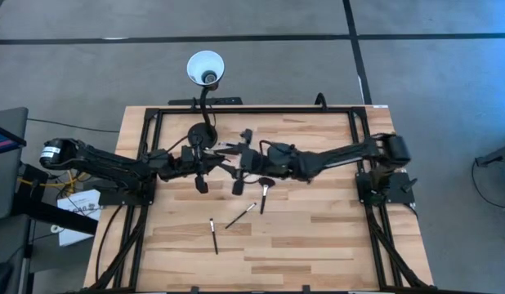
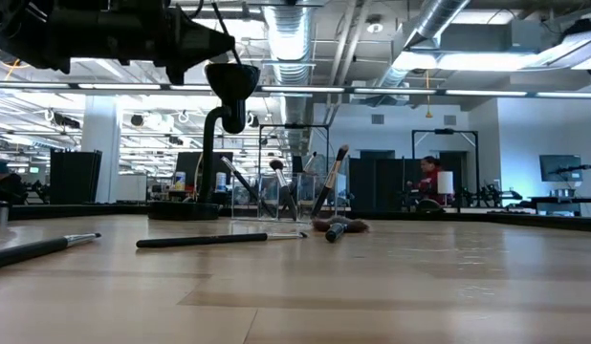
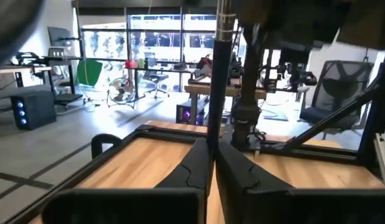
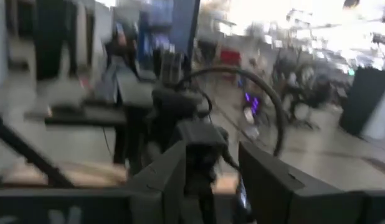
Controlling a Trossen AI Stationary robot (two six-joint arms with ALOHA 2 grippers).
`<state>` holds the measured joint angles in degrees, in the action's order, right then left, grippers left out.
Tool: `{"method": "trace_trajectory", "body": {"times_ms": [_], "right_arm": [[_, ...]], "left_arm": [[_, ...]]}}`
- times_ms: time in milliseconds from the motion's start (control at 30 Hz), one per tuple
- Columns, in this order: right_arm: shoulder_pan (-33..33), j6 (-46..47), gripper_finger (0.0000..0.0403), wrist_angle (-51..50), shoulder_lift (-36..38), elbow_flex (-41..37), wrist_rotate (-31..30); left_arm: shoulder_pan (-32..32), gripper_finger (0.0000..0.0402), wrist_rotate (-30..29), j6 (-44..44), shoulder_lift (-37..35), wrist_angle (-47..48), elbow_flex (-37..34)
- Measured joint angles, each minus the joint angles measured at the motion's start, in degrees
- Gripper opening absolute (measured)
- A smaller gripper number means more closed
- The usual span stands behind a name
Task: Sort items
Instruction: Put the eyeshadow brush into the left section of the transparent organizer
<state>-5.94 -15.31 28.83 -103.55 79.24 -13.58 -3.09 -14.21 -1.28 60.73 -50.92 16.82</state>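
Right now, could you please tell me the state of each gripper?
Left gripper: fingers shut on a thin brush handle.
Right gripper: fingers open, holding nothing.

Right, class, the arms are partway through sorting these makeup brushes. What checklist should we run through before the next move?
1. Is the left gripper shut on the slim upright brush handle? Ok.
2. Is the right gripper open and free? Ok.
3. Do the loose brushes lie apart on the table, fan brush included? Ok.
4. Is there clearance between the two grippers at mid-table? Cannot tell.
5. Is there room left in the clear holder? Cannot tell.
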Motion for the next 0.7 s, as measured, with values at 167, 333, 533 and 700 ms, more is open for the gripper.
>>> {"method": "trace_trajectory", "body": {"times_ms": [167, 333, 533, 700], "right_arm": [[-4.25, -1.68, 0.0158, -20.07, 9.31, 0.02, -10.0], [-8.83, 6.3, 0.0166, -40.46, 16.56, 0.09, -16.41], [-12.65, 31.38, 0.016, -63.14, 18.56, 0.07, -16.44], [-13.85, 40.88, 0.0151, -67.96, 14.48, 0.07, -17.66]], "left_arm": [[0.56, 0.0012, -0.18, -0.02, -0.02, 1.99, 0.0], [1.85, 0.0014, -1.26, -0.08, 0.24, 3.56, 0.0], [4.08, 0.0013, 0.42, -0.84, 4.07, 3.33, 0.02], [7.01, 0.0012, 0.27, 0.01, 12.84, -1.17, 0.04]]}}
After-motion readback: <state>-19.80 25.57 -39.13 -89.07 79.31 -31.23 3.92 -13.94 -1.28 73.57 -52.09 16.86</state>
